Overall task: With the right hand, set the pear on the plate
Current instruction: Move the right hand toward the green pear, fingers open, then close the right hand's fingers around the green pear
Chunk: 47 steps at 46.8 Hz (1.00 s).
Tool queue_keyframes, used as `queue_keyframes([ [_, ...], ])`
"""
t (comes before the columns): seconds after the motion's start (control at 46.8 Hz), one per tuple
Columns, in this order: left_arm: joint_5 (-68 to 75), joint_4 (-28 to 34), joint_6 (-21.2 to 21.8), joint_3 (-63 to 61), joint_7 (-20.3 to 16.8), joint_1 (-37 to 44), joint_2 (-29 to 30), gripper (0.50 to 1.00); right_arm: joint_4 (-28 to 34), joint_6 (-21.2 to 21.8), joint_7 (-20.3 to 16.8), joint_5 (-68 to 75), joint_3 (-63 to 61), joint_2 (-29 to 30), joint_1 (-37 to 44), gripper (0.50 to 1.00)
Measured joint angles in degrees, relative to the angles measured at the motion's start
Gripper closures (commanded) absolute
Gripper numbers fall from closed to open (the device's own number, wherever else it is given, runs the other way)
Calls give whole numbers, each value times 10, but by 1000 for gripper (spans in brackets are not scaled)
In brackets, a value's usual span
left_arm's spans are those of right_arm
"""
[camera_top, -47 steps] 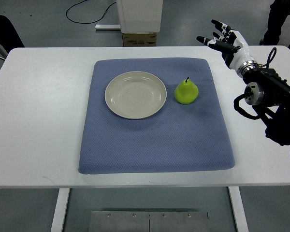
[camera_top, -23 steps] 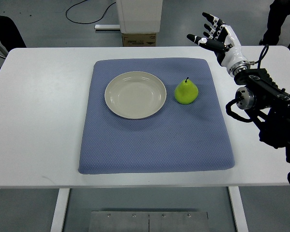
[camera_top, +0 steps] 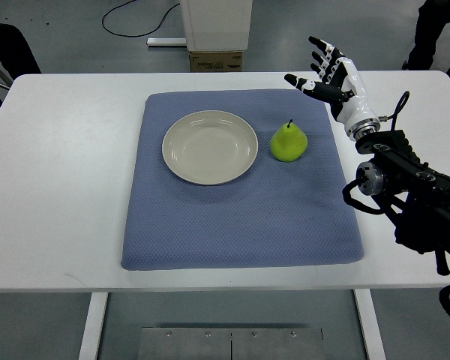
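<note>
A green pear [camera_top: 289, 142] stands upright on the blue mat [camera_top: 240, 217], just right of an empty cream plate [camera_top: 210, 147]. My right hand [camera_top: 324, 71] is open with fingers spread, above the table's far edge near the mat's back right corner. It is up and to the right of the pear, apart from it, and holds nothing. Its black arm [camera_top: 405, 180] comes in from the right edge. The left arm is not in view.
The white table [camera_top: 60, 187] carries the mat. Beyond the far edge stand a white post with a cardboard box [camera_top: 216, 60], a black cable on the floor [camera_top: 135, 15], and a person's dark leg [camera_top: 427, 34] at the top right.
My right hand has moved left and a little forward along the table's far edge, closer to the pear. The pear and plate have not moved.
</note>
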<state>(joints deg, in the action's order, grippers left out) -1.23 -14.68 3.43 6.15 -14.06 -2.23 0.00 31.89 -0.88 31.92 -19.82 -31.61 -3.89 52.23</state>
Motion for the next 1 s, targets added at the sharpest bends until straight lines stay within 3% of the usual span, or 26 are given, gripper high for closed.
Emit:
queue_keyframes([
  [0.449, 0, 0, 0, 0, 0, 0, 0, 500, -6, -18, 30, 0, 53, 11, -25, 502],
  [1.004, 0, 0, 0, 0, 0, 0, 0, 500, -24, -19, 31, 0, 74, 20, -49, 505],
])
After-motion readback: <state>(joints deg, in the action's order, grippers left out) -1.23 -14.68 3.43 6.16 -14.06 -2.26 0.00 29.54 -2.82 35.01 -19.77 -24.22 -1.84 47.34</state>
